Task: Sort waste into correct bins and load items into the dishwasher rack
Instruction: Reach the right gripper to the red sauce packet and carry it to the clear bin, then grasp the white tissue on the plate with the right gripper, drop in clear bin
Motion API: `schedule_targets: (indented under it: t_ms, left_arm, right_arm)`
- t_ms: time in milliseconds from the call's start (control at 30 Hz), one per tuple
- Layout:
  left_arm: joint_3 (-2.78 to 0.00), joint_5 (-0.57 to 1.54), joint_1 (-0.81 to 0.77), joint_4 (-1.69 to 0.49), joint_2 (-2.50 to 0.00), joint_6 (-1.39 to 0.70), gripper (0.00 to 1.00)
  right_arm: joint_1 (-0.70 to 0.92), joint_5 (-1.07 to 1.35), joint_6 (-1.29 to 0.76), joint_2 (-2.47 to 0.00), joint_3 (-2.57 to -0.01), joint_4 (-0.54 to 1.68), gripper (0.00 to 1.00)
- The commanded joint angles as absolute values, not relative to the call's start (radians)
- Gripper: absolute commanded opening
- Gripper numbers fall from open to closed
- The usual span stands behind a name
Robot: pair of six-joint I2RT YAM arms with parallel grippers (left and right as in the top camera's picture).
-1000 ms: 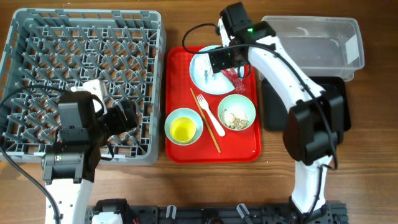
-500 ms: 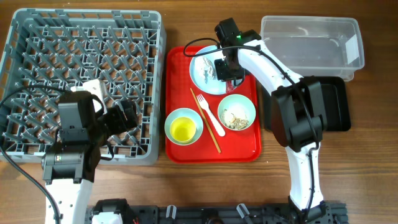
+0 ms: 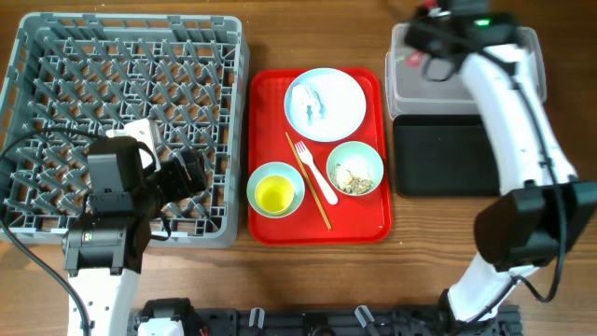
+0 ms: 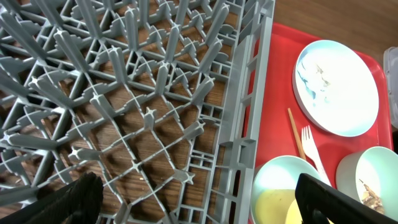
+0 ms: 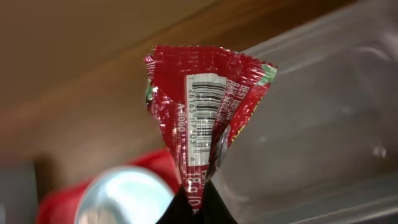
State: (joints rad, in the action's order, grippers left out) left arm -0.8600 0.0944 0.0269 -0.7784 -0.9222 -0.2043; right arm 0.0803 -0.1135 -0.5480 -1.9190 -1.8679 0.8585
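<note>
My right gripper (image 5: pixel 196 210) is shut on the lower tip of the small red sauce packet (image 5: pixel 205 106), which hangs by the back-left corner of the clear tub (image 5: pixel 323 112). Overhead, that gripper (image 3: pixel 424 21) sits at the tub's (image 3: pixel 494 70) back-left corner. The pale plate (image 3: pixel 340 107) still carries the crumpled paper wad (image 3: pixel 306 101). One mint bowl (image 3: pixel 355 168) holds rice scraps; the other (image 3: pixel 254 187) holds the yellow cup (image 3: pixel 275 194). The white fork (image 3: pixel 312 173) and the chopsticks (image 3: pixel 308 182) lie between them. My left gripper (image 4: pixel 199 208) hangs open over the grey rack (image 4: pixel 155 93).
The red serving tray (image 3: pixel 270 89) holds the dishes between the rack (image 3: pixel 56 56) and the bins. The black tray (image 3: pixel 443 154) lies in front of the clear tub. My right arm reaches over both bins from the front right.
The right gripper closed on the red packet at the plate, then carried it up and to the right to the clear tub. The left arm has not moved.
</note>
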Motion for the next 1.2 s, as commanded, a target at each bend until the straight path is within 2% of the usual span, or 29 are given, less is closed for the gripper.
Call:
schedule_targets:
  t_ms: [0, 33, 67, 100, 233, 300, 500, 567, 867, 1167]
  left_arm:
    - [-0.881, 0.085, 0.022, -0.775, -0.920, -0.214, 1.00]
    - [-0.881, 0.085, 0.022, -0.776, -0.920, -0.214, 1.00]
    - [-0.881, 0.085, 0.022, -0.776, -0.920, -0.214, 1.00]
    - [-0.881, 0.085, 0.022, -0.776, -0.920, -0.214, 1.00]
    - [-0.881, 0.085, 0.022, -0.776, -0.920, -0.214, 1.00]
    - [-0.881, 0.085, 0.022, -0.776, -0.920, -0.214, 1.00]
    - [-0.881, 0.085, 0.022, -0.776, -0.920, -0.214, 1.00]
    - [-0.881, 0.085, 0.022, -0.776, -0.920, -0.214, 1.00]
    - [-0.881, 0.085, 0.022, -0.776, -0.920, -0.214, 1.00]
    - [-0.881, 0.085, 0.022, -0.776, -0.921, -0.214, 1.00]
  right_arm:
    - [0.014, -0.067, -0.712, -1.942, -1.849, 0.793, 0.45]
    - [0.006, -0.048, -0.712, -1.942, -1.849, 0.765, 0.81]
    - [0.002, -0.021, -0.683, -1.942, -1.849, 0.732, 0.98]
    - [0.002, 0.015, -0.627, -1.942, -1.849, 0.709, 1.00]
    - [0.020, 0.171, -0.554, -1.942, -1.849, 0.709, 1.00]
    - [0.074, 0.245, -0.455, -1.942, -1.849, 0.728, 0.99]
    - [0.280, 0.091, -0.302, -1.942, -1.802, 0.750, 0.99]
    - [0.333, 0.081, -0.261, -1.942, -1.759, 0.710, 0.94]
    - [0.441, 0.065, -0.271, -2.008, -1.597, 0.524, 0.91]
    - [0.464, 0.034, -0.299, -2.178, -1.596, 0.479, 0.86]
